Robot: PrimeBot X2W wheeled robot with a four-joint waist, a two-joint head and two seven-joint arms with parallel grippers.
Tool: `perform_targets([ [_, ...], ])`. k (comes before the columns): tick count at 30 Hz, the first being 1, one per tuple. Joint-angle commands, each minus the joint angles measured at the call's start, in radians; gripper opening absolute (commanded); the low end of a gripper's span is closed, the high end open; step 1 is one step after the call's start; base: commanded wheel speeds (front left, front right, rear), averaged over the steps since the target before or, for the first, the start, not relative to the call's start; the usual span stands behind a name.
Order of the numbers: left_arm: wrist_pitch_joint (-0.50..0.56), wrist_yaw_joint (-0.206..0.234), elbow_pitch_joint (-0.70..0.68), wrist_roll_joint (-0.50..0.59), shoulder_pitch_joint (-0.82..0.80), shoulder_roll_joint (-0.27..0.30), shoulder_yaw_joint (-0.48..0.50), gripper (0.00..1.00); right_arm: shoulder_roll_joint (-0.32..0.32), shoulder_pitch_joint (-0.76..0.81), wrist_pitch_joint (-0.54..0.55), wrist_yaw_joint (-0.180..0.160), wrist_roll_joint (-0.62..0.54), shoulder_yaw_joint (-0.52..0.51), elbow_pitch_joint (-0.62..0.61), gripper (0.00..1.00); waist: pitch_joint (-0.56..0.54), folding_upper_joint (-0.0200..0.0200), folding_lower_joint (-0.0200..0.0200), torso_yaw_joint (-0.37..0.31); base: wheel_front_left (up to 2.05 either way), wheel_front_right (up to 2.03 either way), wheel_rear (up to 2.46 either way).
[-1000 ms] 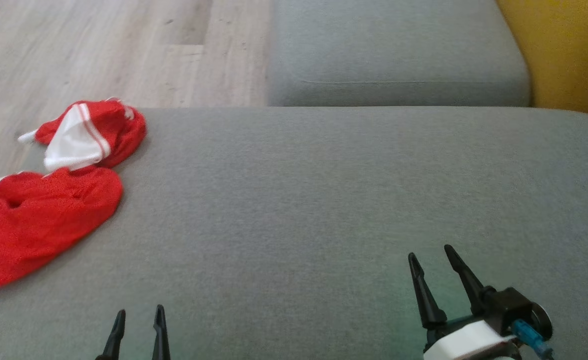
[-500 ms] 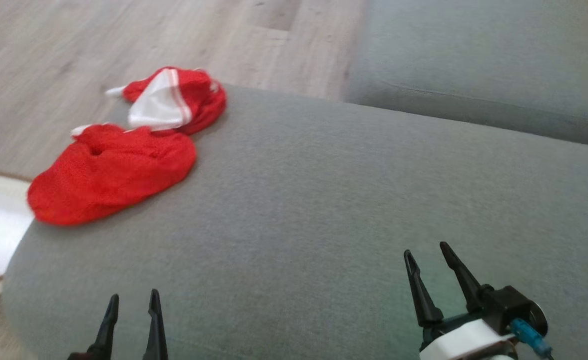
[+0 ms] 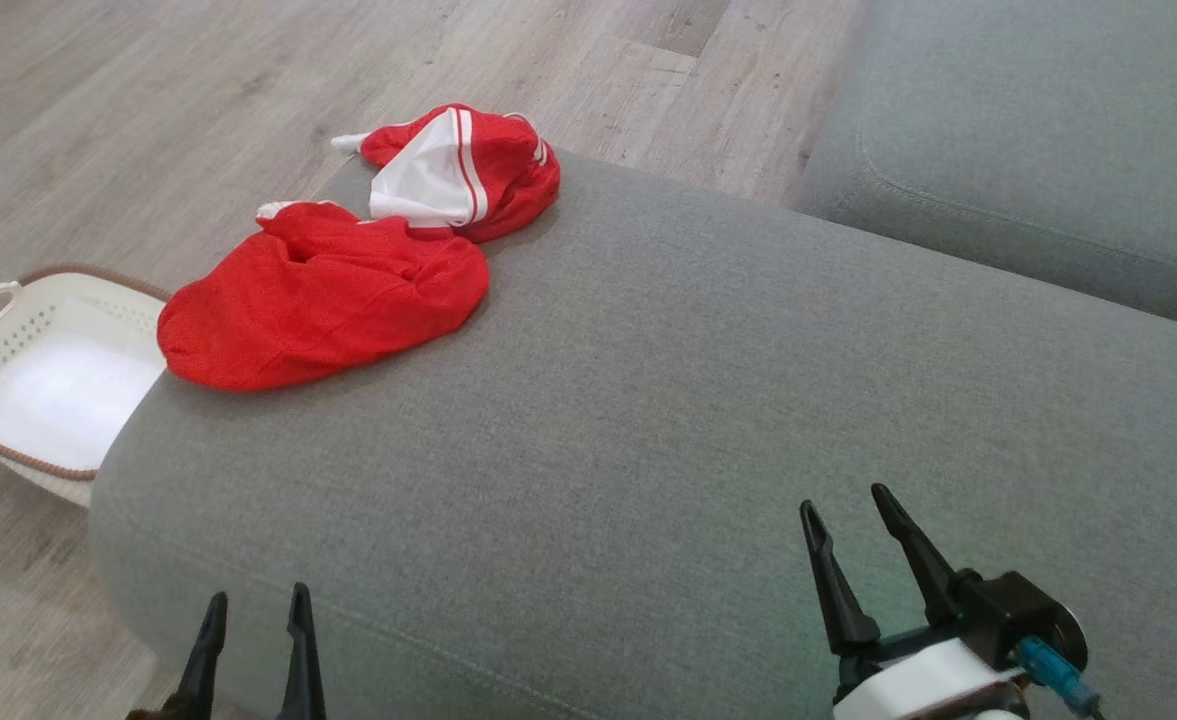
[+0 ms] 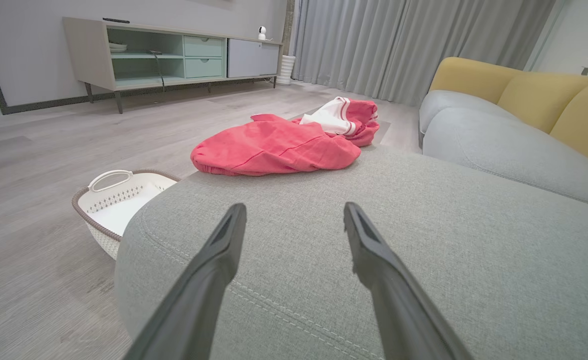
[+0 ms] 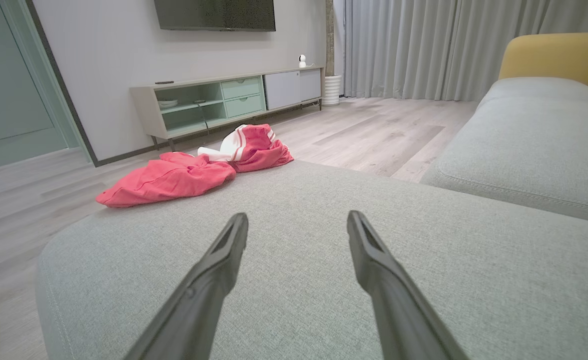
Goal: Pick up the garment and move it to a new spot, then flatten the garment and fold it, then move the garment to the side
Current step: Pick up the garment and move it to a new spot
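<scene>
Garment apparently lengthwise along sofa edge

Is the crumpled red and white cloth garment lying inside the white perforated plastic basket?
No, the garment lies on the grey fabric cushion, while the basket stands on the wooden floor beside it.

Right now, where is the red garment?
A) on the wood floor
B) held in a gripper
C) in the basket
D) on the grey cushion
D: the garment lies on the cushion, near the edge beside the basket, with nothing holding it.
</scene>
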Motion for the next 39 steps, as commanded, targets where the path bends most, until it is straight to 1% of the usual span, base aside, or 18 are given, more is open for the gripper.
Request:
perform_targets([
  [1,0.001,0.008,-0.041,0.0,-0.031,0.007,0.026,1.0,-0.007,-0.051,-0.014,0.004,0.005,0.023,-0.034,1.0,0.001,0.0,-0.0001,0.005,0.0,0.0,0.0],
  [6,0.002,0.014,-0.051,-0.002,-0.026,0.005,0.022,1.0,-0.007,-0.051,-0.014,0.004,0.002,0.026,-0.036,1.0,0.004,0.0,-0.0001,0.008,0.0,0.0,0.0],
  [11,-0.006,0.011,-0.095,-0.002,-0.035,0.007,0.016,1.0,-0.007,-0.056,-0.014,0.004,-0.006,0.023,-0.041,1.0,0.009,0.0,-0.0001,0.002,0.0,0.0,0.0],
  [13,-0.02,0.003,-0.149,-0.005,-0.055,0.009,0.017,1.0,-0.007,-0.06,-0.014,0.004,-0.011,0.017,-0.046,1.0,0.014,0.0,-0.0001,-0.002,0.0,0.0,0.0],
  [15,-0.007,-0.007,-0.222,-0.016,-0.084,0.018,0.021,1.0,-0.007,-0.064,-0.014,0.004,-0.017,0.011,-0.05,1.0,0.017,0.0,-0.0001,-0.005,0.0,0.0,0.0],
  [17,0.03,-0.019,-0.299,-0.012,-0.129,0.056,0.034,1.0,-0.007,-0.068,-0.014,0.004,-0.023,0.005,-0.055,1.0,0.023,0.0,-0.0001,-0.007,0.0,0.0,0.0],
  [20,0.117,-0.04,-0.388,-0.023,-0.234,0.136,0.084,1.0,-0.007,-0.079,-0.014,0.004,-0.035,0.003,-0.063,1.0,0.042,0.0,-0.0001,-0.014,0.0,0.0,0.0],
  [21,0.176,-0.054,-0.415,-0.039,-0.324,0.198,0.132,1.0,-0.007,-0.094,-0.013,0.004,-0.048,0.005,-0.068,1.0,0.064,0.0,-0.0001,-0.024,0.0,0.0,0.0],
  [22,0.204,-0.062,-0.415,-0.043,-0.372,0.232,0.156,1.0,-0.007,-0.103,-0.012,0.004,-0.055,0.007,-0.071,1.0,0.077,0.0,-0.0001,-0.031,0.0,0.0,0.0],
  [24,0.248,-0.078,-0.387,-0.057,-0.466,0.298,0.201,1.0,-0.007,-0.126,-0.004,0.004,-0.075,0.013,-0.079,1.0,0.107,0.0,-0.0001,-0.049,0.0,0.0,0.0],
  [26,0.284,-0.099,-0.326,-0.077,-0.555,0.358,0.23,1.0,-0.007,-0.151,0.008,0.004,-0.093,0.018,-0.091,1.0,0.137,0.0,-0.0001,-0.07,0.0,0.0,0.0],
  [29,0.333,-0.119,-0.206,-0.131,-0.66,0.409,0.255,1.0,-0.007,-0.183,0.032,0.004,-0.124,0.019,-0.116,1.0,0.184,0.0,-0.0001,-0.105,0.0,0.0,0.0],
  [33,0.398,-0.134,-0.021,-0.188,-0.738,0.443,0.258,1.0,-0.007,-0.211,0.067,0.004,-0.168,0.012,-0.156,1.0,0.248,0.0,-0.0001,-0.147,0.0,0.0,0.0],
  [37,0.419,-0.148,0.175,-0.206,-0.786,0.466,0.23,1.0,-0.007,-0.233,0.103,0.004,-0.21,0.007,-0.203,1.0,0.312,0.0,-0.0001,-0.182,0.0,0.0,0.0],
  [39,0.419,-0.152,0.261,-0.21,-0.811,0.467,0.213,1.0,-0.007,-0.241,0.12,0.004,-0.229,0.001,-0.229,1.0,0.342,0.0,-0.0001,-0.196,0.0,0.0,0.0],
])
